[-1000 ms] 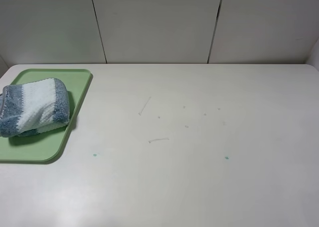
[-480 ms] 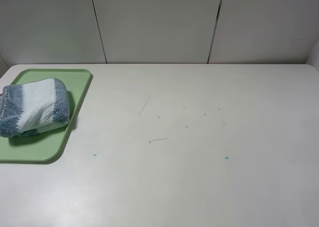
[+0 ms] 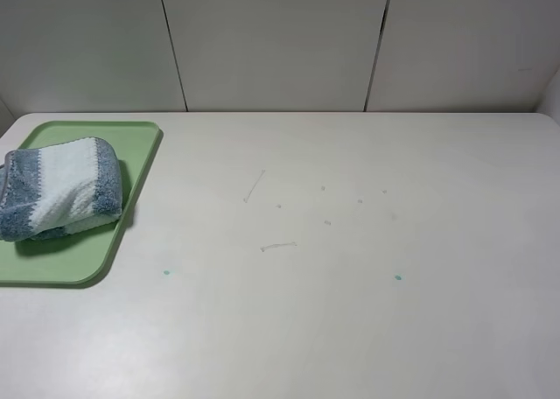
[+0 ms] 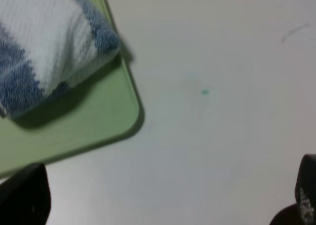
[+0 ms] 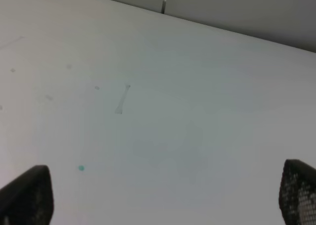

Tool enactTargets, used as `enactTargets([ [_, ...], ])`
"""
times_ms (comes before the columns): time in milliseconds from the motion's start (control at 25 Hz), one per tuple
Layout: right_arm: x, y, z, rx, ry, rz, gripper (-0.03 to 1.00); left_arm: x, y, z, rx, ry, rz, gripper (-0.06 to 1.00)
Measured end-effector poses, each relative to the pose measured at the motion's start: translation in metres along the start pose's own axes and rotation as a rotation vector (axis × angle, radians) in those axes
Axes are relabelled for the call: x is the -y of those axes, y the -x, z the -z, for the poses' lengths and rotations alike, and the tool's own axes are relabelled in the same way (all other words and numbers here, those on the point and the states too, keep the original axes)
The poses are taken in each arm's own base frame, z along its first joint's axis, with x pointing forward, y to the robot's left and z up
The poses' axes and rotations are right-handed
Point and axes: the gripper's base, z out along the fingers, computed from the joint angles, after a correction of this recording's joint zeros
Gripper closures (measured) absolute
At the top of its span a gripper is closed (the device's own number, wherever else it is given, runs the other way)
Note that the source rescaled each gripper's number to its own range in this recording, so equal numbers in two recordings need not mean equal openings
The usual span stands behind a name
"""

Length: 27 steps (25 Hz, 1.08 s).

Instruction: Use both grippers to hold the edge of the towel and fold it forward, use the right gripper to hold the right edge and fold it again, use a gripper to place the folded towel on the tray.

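Both folds look done from where I'm sitting, and so does the drop-off: the towel (image 3: 59,187) is lying bunched into a thick striped bundle on the tray (image 3: 131,136), at the far left of the desk (image 3: 350,311). It sits toward the tray's left side, so the near strip and the right-hand rim are bare green. In the overhead view neither arm shows up at all, just the desk with a few scuffs and two little teal specks.

Left gripper (image 4: 163,205): I only catch the two dark fingertips at the edges of its wrist cam, standing far apart with nothing between them but bare desk. It's hanging near the tray's rounded corner, clear of the towel, not touching either. Right gripper (image 5: 158,198): same story, jaws spread wide and empty, looking down on a plain patch of desk well away from the tray.

So my read is we're at the tail end, last step basically finished. Only thing I'd nitpick is that the bundle is puffy and a bit lopsided rather than a crisp fold, and I can't tell from here whether its left end hangs over the tray rim, since it runs off the frame.

Next move, as I see it, calls for nothing fancy: keep both arms parked clear and don't snag the towel. If a tidy-up were wanted, the left one is closest.
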Motion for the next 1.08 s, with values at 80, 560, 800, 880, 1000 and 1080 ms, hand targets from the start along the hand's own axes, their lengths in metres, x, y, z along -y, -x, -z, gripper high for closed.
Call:
enactTargets([
  [80, 0.0000, 0.0000, 0.0000, 0.000, 0.000, 0.000, -0.03, 0.0009, -0.0045, 0.0057, 0.050, -0.003, -0.010, -0.05],
  [560, -0.0001, 0.0000, 0.0000, 0.000, 0.001, -0.001, -0.03, 0.0017, -0.0094, 0.0112, 0.099, -0.005, -0.017, -0.05],
  [800, -0.0002, 0.0000, 0.0000, 0.000, 0.002, -0.001, -0.03, 0.0017, -0.0094, 0.0112, 0.099, -0.005, -0.017, -0.05],
  [880, -0.0002, 0.0000, 0.0000, 0.001, 0.002, -0.002, -0.03, 0.0017, -0.0094, 0.0112, 0.099, -0.005, -0.017, -0.05],
  [1000, -0.0002, 0.0000, 0.0000, 0.001, 0.002, -0.002, -0.03, 0.0017, -0.0094, 0.0112, 0.099, -0.005, -0.017, -0.05],
  [1080, -0.0002, 0.0000, 0.0000, 0.001, 0.002, -0.002, -0.03, 0.0017, -0.0094, 0.0112, 0.099, -0.005, -0.017, -0.05],
])
